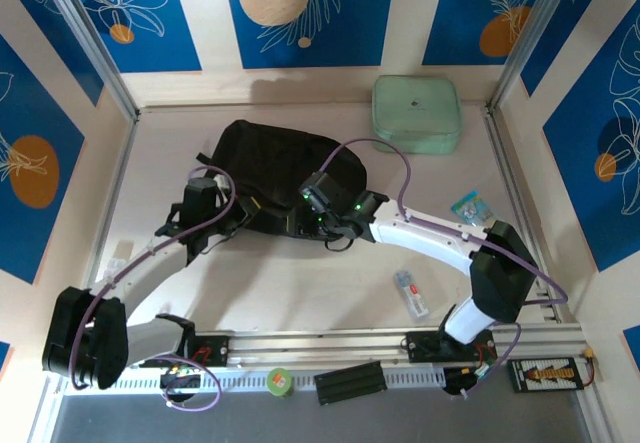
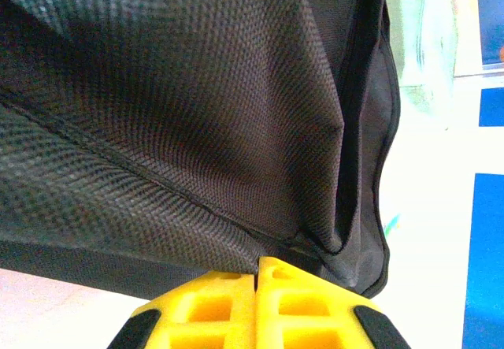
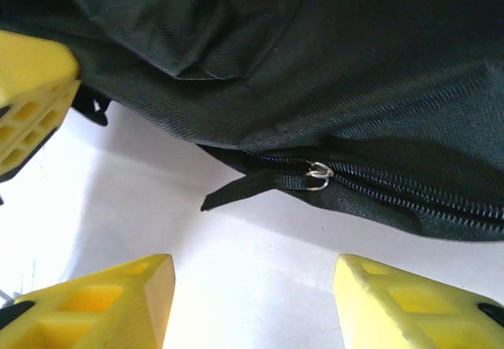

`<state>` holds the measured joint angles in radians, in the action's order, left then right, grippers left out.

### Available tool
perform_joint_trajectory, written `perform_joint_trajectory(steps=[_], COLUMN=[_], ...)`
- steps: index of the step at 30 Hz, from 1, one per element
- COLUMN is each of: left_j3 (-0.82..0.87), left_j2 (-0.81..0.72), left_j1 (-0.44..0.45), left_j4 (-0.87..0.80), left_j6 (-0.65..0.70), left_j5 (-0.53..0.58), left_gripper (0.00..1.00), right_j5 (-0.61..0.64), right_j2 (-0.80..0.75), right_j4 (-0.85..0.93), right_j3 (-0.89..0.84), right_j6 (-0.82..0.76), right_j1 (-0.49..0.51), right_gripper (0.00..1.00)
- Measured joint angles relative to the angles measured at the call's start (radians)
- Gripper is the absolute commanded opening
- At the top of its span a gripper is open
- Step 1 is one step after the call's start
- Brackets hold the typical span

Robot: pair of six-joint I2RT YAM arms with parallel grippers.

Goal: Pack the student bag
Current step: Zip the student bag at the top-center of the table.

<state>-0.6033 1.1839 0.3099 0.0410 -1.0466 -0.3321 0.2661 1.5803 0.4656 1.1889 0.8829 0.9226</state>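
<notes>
The top external camera looks steeply down from above the near edge over the whole desk (image 1: 300, 293), while both wrist cameras sit very close to the student bag (image 1: 280, 173) it also shows, the left facing woven fabric, the right the zipper (image 3: 394, 187).

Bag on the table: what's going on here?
Both arms are at the black bag, which lies on the table. The left gripper is shut at the bag's edge, apparently pinching fabric. The right gripper is open, facing the zipper pull without touching it.
</notes>
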Motion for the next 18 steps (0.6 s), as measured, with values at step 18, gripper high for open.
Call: perform_joint_trajectory(steps=[18], left_j3=[-0.015], left_j2=[0.006], left_j1=[0.003], left_j4=[0.0], left_j6=[0.005], left_j5=[0.0], left_gripper=[0.0], right_j5=[0.044], right_j2=[0.17], right_j4=[0.052], right_j3=[0.101], right_j6=[0.105], right_j1=[0.001], right_gripper=[0.45])
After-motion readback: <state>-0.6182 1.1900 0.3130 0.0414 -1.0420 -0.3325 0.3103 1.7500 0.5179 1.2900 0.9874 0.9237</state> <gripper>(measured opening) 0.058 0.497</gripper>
